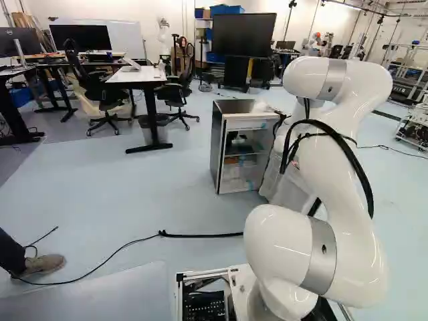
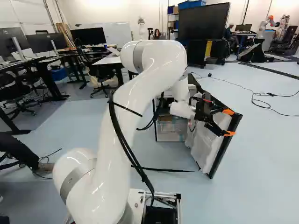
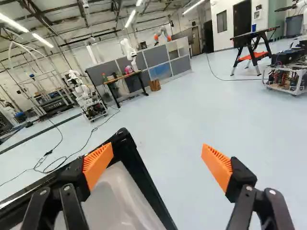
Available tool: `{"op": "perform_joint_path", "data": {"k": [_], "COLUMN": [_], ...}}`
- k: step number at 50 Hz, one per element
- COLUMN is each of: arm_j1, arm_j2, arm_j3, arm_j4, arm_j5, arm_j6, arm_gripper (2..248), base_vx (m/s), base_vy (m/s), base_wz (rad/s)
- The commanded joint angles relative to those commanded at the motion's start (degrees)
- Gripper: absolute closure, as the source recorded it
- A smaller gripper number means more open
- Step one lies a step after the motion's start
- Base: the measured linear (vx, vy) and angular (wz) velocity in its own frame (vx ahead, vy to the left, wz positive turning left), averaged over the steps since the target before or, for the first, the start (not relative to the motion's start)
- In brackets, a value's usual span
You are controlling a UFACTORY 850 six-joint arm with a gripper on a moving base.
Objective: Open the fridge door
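Observation:
The small fridge (image 1: 217,148) stands with its door swung wide, its shelves showing in the left base view. In the right base view the door (image 2: 227,148) angles out from the cabinet, white liner toward the arm and dark edge outward. My gripper (image 2: 228,122) is at the door's inner side, its orange tips near the outer edge. In the wrist view the gripper (image 3: 158,164) is open, the door's black corner (image 3: 123,139) beside one finger, the other finger over open floor. Whether that finger touches the door I cannot tell. The arm hides the gripper in the left base view.
Beyond the fridge are a desk (image 1: 137,75), office chairs and a large screen (image 1: 244,33). Cables (image 2: 264,101) lie on the floor right of the door. A person's shoe (image 1: 44,264) shows at the left. Another robot (image 3: 86,93) stands far off.

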Motion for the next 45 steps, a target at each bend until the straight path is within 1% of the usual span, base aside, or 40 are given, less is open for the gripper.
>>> {"op": "perform_joint_path", "data": {"k": [7, 13, 24, 36, 45], "arm_j1": [-0.48, -0.16, 1.22, 3.03, 4.65], "arm_j2": [-0.53, -0.03, 2.02, 4.46, 5.77], "arm_j3": [-0.95, -0.05, 3.64, 8.00, 10.33], "arm_j4": [0.00, 0.00, -0.52, -2.01, -3.40], "arm_j5": [0.00, 0.00, 0.00, 0.00, 0.00], "arm_j6": [0.00, 0.00, 0.00, 0.00, 0.00], "arm_gripper": [3, 3, 3, 3, 3], "base_vx": [0.000, 0.000, 0.000, 0.000, 0.000], "base_vy": [0.000, 0.000, 0.000, 0.000, 0.000], "base_wz": [0.000, 0.000, 0.000, 0.000, 0.000]}}
